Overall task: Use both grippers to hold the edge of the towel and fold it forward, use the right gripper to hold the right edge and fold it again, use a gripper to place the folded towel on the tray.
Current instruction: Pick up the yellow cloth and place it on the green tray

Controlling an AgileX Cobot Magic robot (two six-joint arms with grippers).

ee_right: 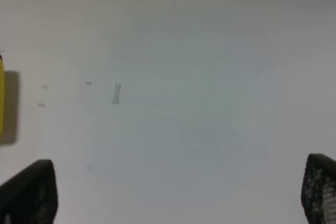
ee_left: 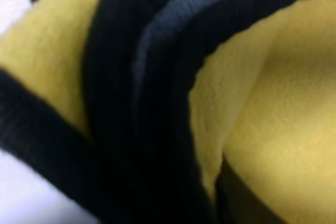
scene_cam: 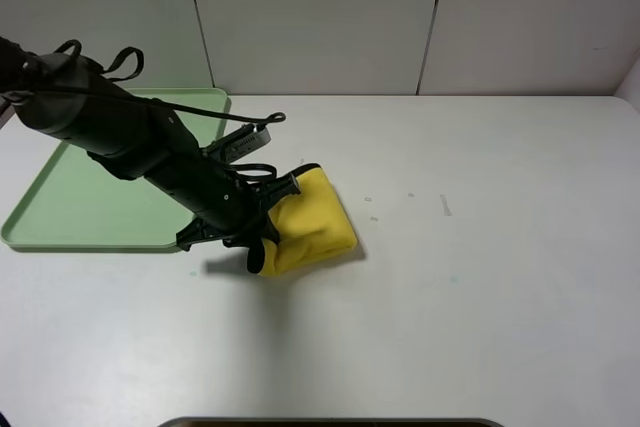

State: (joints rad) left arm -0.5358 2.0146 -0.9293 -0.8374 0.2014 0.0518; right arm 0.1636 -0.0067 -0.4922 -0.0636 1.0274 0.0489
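Observation:
The yellow towel is folded into a small bundle at the middle of the table, right of the pale-green tray. My left gripper is shut on the towel's left edge, and the bundle looks slightly raised with a shadow under it. In the left wrist view the yellow plush and its black edging fill the frame, and the fingers are hidden. My right gripper is open and empty over bare table, fingertips wide apart. A sliver of the towel shows in that view. The right arm is out of the exterior high view.
The white table stretches right and in front of the towel. The tray lies at the far left by the back wall, partly covered by my left arm. A small scrap lies on the table.

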